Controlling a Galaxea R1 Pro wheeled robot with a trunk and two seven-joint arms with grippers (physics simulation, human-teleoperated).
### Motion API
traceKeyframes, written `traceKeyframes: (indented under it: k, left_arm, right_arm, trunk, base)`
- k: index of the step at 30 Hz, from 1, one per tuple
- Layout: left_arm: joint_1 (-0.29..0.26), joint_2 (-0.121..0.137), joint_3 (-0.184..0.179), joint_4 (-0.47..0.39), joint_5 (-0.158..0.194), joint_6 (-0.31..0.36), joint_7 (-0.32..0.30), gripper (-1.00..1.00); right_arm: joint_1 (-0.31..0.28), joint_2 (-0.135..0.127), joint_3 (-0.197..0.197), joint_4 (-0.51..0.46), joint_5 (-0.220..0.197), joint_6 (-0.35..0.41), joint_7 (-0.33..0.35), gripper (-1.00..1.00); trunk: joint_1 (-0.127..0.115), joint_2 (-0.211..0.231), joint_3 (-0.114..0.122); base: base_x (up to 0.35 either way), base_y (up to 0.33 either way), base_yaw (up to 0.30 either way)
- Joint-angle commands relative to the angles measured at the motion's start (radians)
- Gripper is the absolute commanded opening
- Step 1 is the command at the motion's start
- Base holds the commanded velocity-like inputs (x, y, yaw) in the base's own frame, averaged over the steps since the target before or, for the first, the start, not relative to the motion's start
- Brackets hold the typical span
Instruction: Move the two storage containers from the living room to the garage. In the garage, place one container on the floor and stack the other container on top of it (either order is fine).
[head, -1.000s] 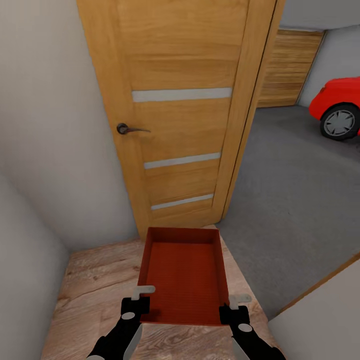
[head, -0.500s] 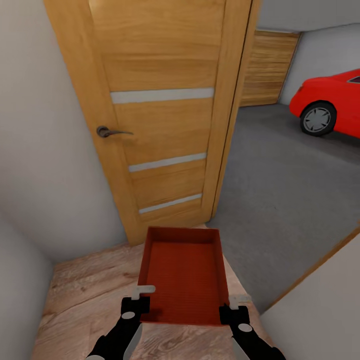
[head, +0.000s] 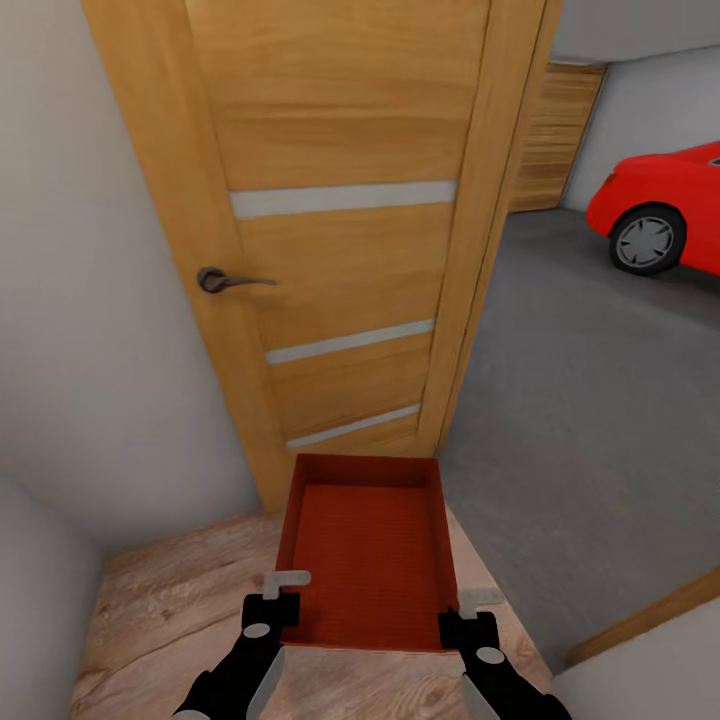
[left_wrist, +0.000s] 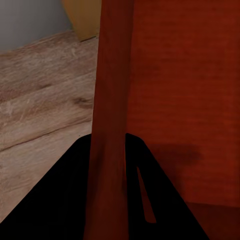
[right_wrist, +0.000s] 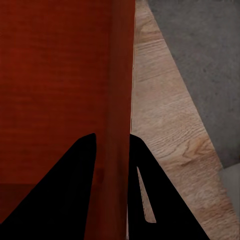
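- Since 0.5 s ago the whole head view is shifting: the door and its handle are sitting slightly further right and the red car's wheel is nearer the right edge, so the camera is moving while the bin is keeping its place between the arms.
- 1 orange-red storage container (head: 370, 560) is being carried low in front of the robot, open side up, its finely ribbed bottom showing and its long axis pointing at the door.
- The left gripper (head: 282, 598) is pinching the container's left wall near the near corner; in the left wrist view its 2 dark fingers (left_wrist: 75, 200) are straddling that thin wall (left_wrist: 110, 100).
- The right gripper (head: 468, 612) is clamping the right wall in the same way, with the wall (right_wrist: 120, 100) running between its fingers (right_wrist: 75, 200).
- No writing or label is showing on the container.
- Under it, light wood-plank flooring (head: 170, 610) is ending at a threshold; dark grey concrete floor (head: 590, 420) is beginning just to the right.
- Ahead, an open wooden door (head: 340, 230) with 3 pale strips and a dark handle (head: 225, 281) is standing against a white wall (head: 90, 300).
- Beyond the doorway, a red car (head: 660, 205) and a wood-slat panel (head: 550, 135) are standing in the garage.
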Motion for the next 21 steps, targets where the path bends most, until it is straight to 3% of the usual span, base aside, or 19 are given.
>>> traceKeyframes:
  k: [1,6,21]
  left_arm:
    - [0.000,0.000,-0.018,0.053,-0.004,0.004,-0.027,-1.00]
    - [0.000,0.000,-0.018,0.053,-0.004,0.002,-0.027,-1.00]
    - [0.000,0.000,-0.018,0.053,-0.004,-0.001,-0.027,-1.00]
  right_arm:
    - [-0.003,-0.035,0.009,-0.005,0.005,0.001,-0.003,-1.00]
    - [-0.003,-0.035,0.010,-0.005,0.005,0.000,-0.003,-1.00]
    - [-0.003,-0.035,0.009,-0.005,0.005,0.000,-0.003,-1.00]
  trunk:
    - [0.001,0.000,-0.001]
    - [0.001,0.000,-0.001]
    - [0.001,0.000,-0.001]
  base:
    - [0.302,0.163,0.000]
    - [0.254,0.106,-0.137]
    - [0.014,0.004,-0.239]
